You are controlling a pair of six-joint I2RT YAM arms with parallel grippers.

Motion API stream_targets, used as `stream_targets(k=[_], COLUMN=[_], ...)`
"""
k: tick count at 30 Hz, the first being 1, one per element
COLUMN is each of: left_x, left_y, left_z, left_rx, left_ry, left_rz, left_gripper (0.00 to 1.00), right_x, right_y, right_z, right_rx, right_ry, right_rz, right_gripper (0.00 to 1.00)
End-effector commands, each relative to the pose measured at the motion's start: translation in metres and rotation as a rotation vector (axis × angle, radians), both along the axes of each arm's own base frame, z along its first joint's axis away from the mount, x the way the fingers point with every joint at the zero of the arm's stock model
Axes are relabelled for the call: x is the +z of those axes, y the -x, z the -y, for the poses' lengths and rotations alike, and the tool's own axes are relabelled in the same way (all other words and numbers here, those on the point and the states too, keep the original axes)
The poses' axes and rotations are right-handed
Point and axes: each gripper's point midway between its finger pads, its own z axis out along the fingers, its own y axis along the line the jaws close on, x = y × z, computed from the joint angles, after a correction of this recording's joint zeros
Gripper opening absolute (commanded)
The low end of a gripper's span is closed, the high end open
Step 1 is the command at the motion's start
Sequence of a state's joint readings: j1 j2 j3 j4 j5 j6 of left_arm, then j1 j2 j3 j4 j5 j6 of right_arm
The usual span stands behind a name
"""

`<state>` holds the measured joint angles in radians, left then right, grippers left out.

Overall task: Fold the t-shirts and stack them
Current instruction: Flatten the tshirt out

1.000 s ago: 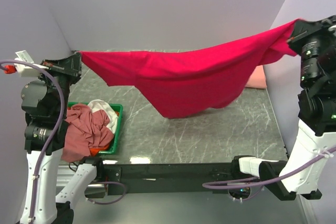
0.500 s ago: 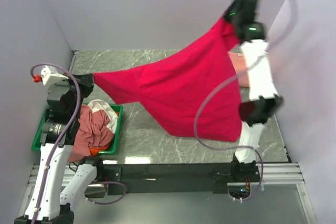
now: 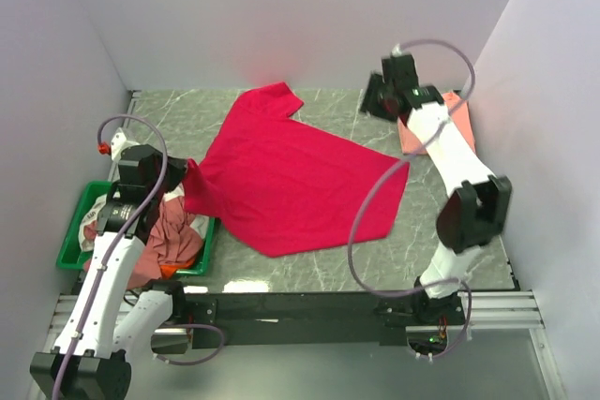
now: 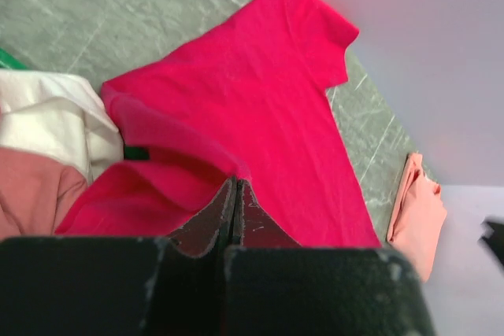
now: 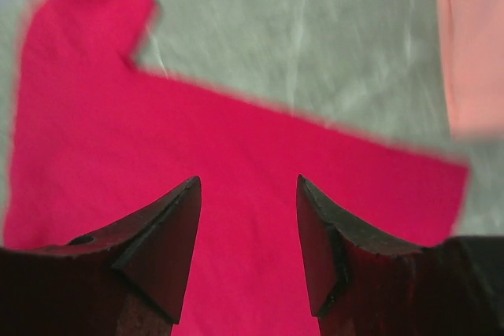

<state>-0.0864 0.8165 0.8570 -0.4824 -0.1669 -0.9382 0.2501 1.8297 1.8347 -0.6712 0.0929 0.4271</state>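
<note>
You had the crimson-red cloth t-shirt lying spread on the grey marbled table, about in the middle, with one short sleeve pointing to the far edge. Its left corner was not flat. It rose from the table on the left side, by the rim of the green plastic tray, up to your left gripper. The fingers of that gripper were pressed together and the red cloth was bunched at their tips, so I judged that they pinched this corner. Your right gripper hovered above the far-right part of the shirt. Its fingers stood apart and nothing was between them.

In the tray, at the near-left corner of the table, lay a heap of other shirts, among them a dusty-rose cloth t-shirt and a white cloth t-shirt. A folded salmon-pink cloth t-shirt lay at the far-right corner, near the red one. If they touched, I could not tell.

The step in hand, as I judged it, was the laying out before the first fold. The next move called for you to bring the left corner down flat on the table, clear of the tray, and only then to let it go. The right gripper needed a new hold on an edge before any folding.
</note>
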Motion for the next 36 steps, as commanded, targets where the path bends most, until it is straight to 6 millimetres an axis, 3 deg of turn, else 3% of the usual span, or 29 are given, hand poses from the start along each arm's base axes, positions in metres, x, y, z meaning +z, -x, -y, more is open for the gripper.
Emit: stream_targets(k=[1, 2, 4, 5, 11, 21, 36], left_x=[0.009, 0.008, 0.002, 0.002, 0.003, 0.001, 0.005], left_y=[-0.007, -0.008, -0.009, -0.011, -0.018, -0.019, -0.014], left_z=[0.006, 0.006, 0.007, 0.009, 0.013, 0.015, 0.012], left_rx=[-0.019, -0.021, -0.029, -0.037, -0.073, -0.082, -0.066], left_ry=[0.038, 0.035, 0.033, 0.032, 0.021, 0.027, 0.022], left_rz=[0.057, 0.055, 0.042, 0.046, 0.046, 0.048, 0.057], left_gripper=[0.01, 0.01, 0.01, 0.01, 0.01, 0.01, 0.01], right_x=[-0.015, -0.051, -0.069, -0.099, -0.146, -0.195, -0.23], right_y=[0.06, 0.082, 0.107, 0.127, 0.167, 0.188, 0.191], right_z=[0.005, 0.009, 0.016, 0.022, 0.049, 0.06, 0.072], right_rx=[0.015, 0.005, -0.002, -0.013, -0.076, -0.135, -0.163], right_ry=[-0.051, -0.042, -0.041, -0.022, 0.009, 0.009, 0.042], right_rz=[-0.08, -0.175, -0.213, -0.282, -0.395, -0.531, -0.618], right_gripper=[0.59, 0.59, 0.59, 0.59, 0.58, 0.56, 0.49])
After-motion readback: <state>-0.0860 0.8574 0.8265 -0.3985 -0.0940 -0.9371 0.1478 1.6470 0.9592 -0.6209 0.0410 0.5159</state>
